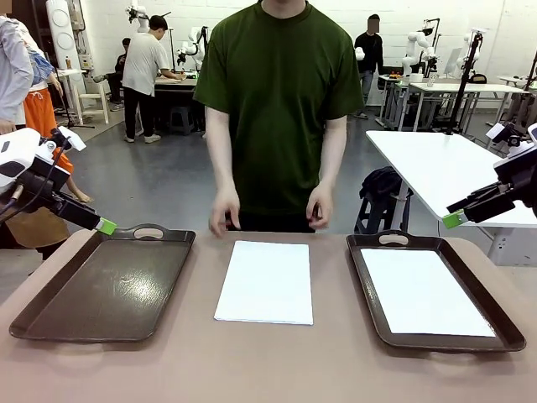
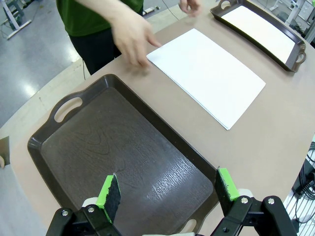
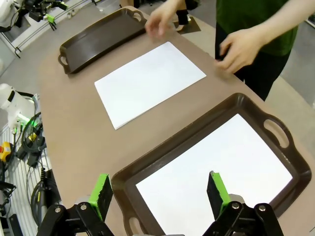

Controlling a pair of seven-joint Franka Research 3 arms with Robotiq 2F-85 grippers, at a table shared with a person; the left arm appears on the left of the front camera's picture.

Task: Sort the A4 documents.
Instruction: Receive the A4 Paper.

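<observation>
Sorting in progress: plain white A4 paper sheets (image 1: 264, 281) are lying on the brown table (image 1: 268, 361) between the bare dark brown handled left tray (image 1: 101, 290) and the right tray (image 1: 363, 285), which is holding one white sheet (image 1: 424, 290). Left claw (image 2: 167, 187) and right claw (image 3: 159, 191) are hovering spread, empty — the next move is likely calling for peeling up the top sheet.

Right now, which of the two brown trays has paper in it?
The tray on the robot's right: a white sheet lies inside it. The left tray is bare, and the other paper lies on the table between them.
</observation>
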